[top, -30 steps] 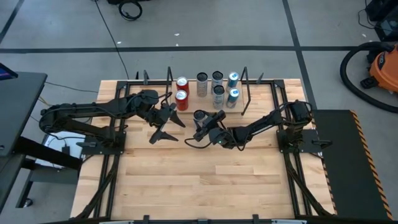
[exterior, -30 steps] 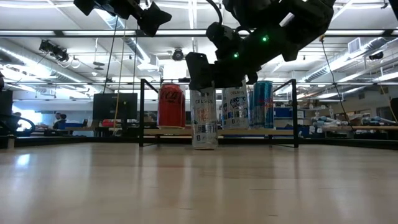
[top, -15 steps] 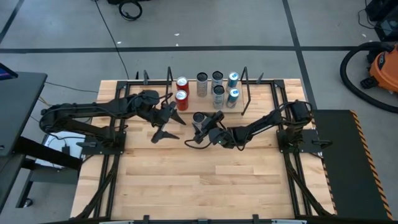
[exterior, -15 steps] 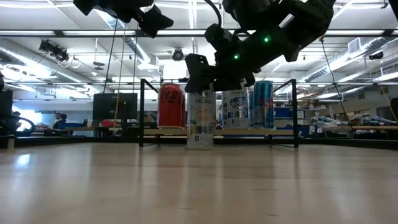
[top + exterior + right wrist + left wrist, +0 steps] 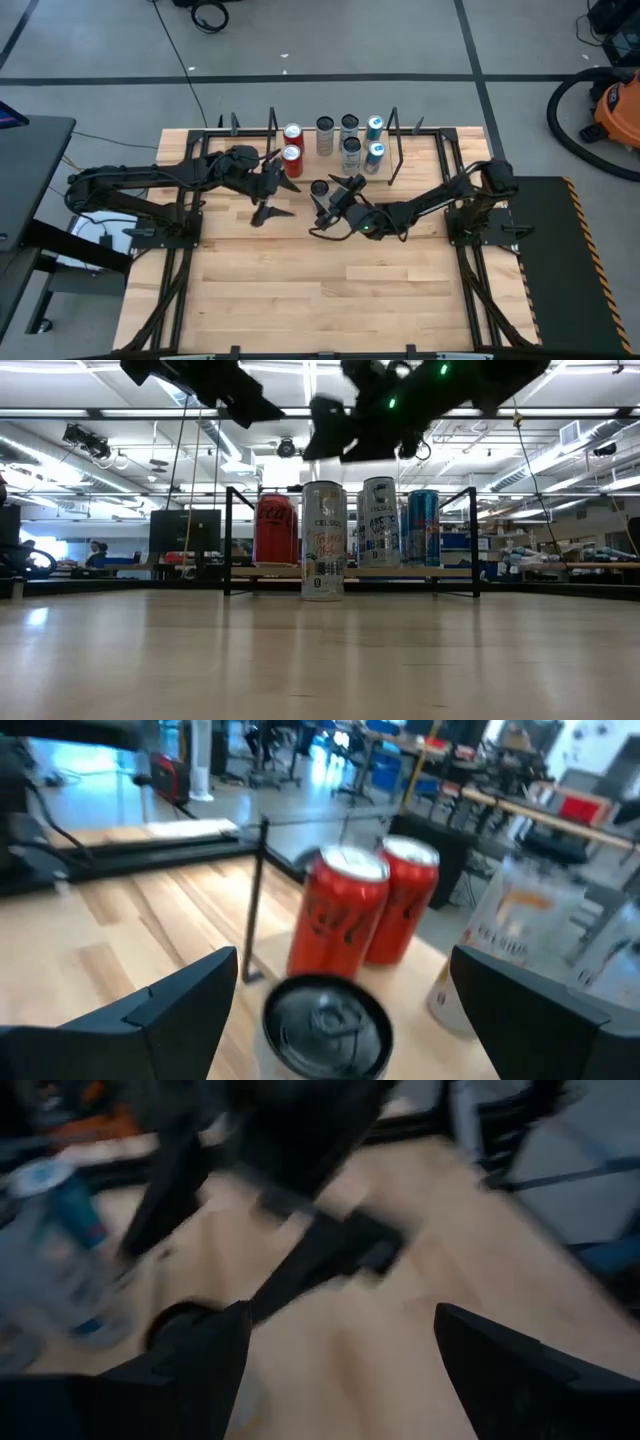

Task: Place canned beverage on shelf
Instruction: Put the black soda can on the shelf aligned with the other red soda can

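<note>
Tall silver beverage can (image 5: 323,540) stands on counter (image 5: 330,290) before light-wood shelf (image 5: 350,572), unshelved; right gripper (image 5: 335,196) jaws wide, empty; left gripper (image 5: 268,198) part-open, empty.

1. The table (image 5: 320,290) is surfaced in pale planked wood, smooth with a satin sheen
2. The silver can (image 5: 323,540) is glossy printed metal, its lid (image 5: 326,1017) dark and reflective
3. The red cans (image 5: 365,910) are finished in shiny lacquered metal
4. The shelf (image 5: 350,571) is formed of light wood with matt black metal rods
5. Both arms are clad in dark matt casing
</note>
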Action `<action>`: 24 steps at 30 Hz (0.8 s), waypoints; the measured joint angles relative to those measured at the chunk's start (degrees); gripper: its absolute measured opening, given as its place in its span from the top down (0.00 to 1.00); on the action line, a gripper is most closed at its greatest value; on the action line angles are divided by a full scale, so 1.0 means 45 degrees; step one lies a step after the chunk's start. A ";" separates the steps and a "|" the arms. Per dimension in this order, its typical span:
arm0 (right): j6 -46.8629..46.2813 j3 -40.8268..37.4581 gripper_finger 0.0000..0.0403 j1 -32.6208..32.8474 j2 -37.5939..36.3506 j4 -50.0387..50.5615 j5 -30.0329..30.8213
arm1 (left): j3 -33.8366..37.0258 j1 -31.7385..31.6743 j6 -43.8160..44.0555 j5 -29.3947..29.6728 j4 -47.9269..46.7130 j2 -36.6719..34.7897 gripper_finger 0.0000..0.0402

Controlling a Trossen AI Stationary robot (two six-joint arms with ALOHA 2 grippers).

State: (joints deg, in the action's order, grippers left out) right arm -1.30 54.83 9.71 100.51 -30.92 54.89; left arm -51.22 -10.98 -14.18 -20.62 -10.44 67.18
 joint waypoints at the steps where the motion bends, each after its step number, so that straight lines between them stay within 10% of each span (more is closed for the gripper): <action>1: 0.0292 0.0000 0.07 0.0131 -0.0229 -0.0037 0.0000 | 0.0007 -0.0001 0.0000 0.0463 -0.0080 0.0024 0.21; 15: 0.4332 0.0005 0.07 0.1772 -0.4812 0.0439 0.0268 | -0.0450 -0.0049 0.1456 0.1911 0.0320 0.0348 0.21; 24: 0.4349 0.0010 0.07 0.1759 -0.7536 0.2911 0.0267 | -0.3696 -0.0521 0.2013 0.1995 -0.3041 0.2833 0.21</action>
State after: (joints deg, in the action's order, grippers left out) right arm 18.27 54.87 17.62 66.60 -17.82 56.10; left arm -67.86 -13.32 -5.12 -11.64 -24.12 79.93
